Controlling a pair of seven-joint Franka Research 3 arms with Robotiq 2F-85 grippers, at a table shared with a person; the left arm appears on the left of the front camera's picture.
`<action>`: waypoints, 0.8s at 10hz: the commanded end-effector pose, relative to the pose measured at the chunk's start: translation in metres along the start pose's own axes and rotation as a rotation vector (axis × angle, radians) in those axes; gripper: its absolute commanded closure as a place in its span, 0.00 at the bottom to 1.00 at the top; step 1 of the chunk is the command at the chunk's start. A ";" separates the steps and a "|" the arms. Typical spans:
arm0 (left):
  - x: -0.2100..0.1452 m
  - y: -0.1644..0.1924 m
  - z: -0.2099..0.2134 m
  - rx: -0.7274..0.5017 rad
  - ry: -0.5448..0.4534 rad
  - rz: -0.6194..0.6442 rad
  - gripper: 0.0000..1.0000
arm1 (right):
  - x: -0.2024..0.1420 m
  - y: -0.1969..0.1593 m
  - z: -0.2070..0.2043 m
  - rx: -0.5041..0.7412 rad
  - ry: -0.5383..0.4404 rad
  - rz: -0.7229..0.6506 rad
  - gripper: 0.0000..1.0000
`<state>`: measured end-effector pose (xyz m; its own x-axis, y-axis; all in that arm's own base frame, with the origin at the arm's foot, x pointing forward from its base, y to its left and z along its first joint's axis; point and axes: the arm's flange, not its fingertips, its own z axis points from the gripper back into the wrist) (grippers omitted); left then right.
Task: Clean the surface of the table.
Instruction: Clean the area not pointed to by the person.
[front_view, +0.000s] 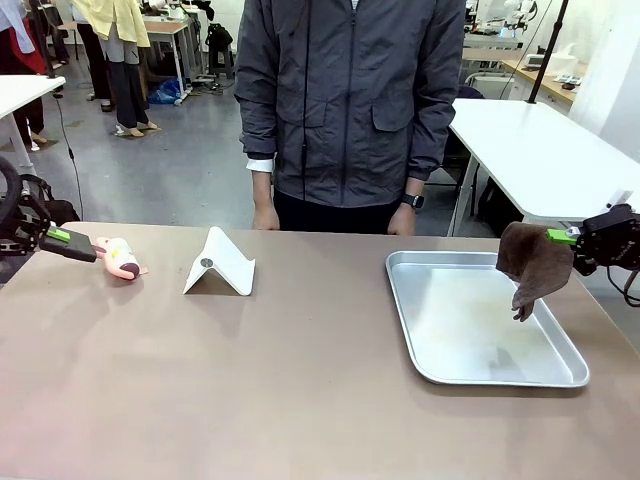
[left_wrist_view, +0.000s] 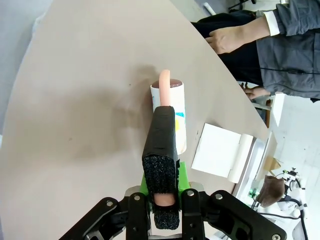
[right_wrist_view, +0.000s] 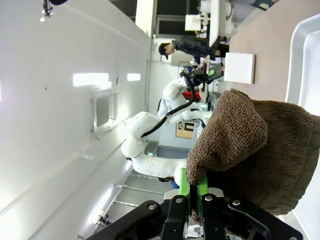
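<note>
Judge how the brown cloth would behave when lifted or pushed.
Probably floppy: the cloth droops in folds from the right end effector. Likely light, since a small pinch carries it. Its looped nap suggests drag, not slipping.

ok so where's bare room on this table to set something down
Bare: near half of the table, and the gap between white stand and tray. Crowded: far left by the lint roller, tray's right side under the cloth.

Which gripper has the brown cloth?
The right gripper, shut on the brown cloth hanging over the metal tray; the left gripper holds a pink-handled lint roller.
</note>
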<state>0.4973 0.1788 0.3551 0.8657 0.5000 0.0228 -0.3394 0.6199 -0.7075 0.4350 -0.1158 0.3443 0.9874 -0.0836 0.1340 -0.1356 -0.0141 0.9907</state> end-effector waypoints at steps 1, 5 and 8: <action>-0.003 0.009 -0.029 0.092 0.083 -0.001 0.78 | 0.002 0.004 -0.002 0.018 -0.010 0.015 0.94; 0.000 -0.008 -0.046 0.085 0.117 -0.023 0.78 | 0.002 0.004 -0.002 0.018 -0.010 0.015 0.94; 0.003 -0.012 -0.050 0.063 0.114 -0.031 0.78 | 0.002 0.004 -0.002 0.018 -0.010 0.015 0.94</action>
<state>0.5253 0.1500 0.3549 0.8949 0.4459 0.0168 -0.3047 0.6382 -0.7070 0.4350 -0.1158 0.3443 0.9874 -0.0836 0.1340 -0.1357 -0.0141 0.9907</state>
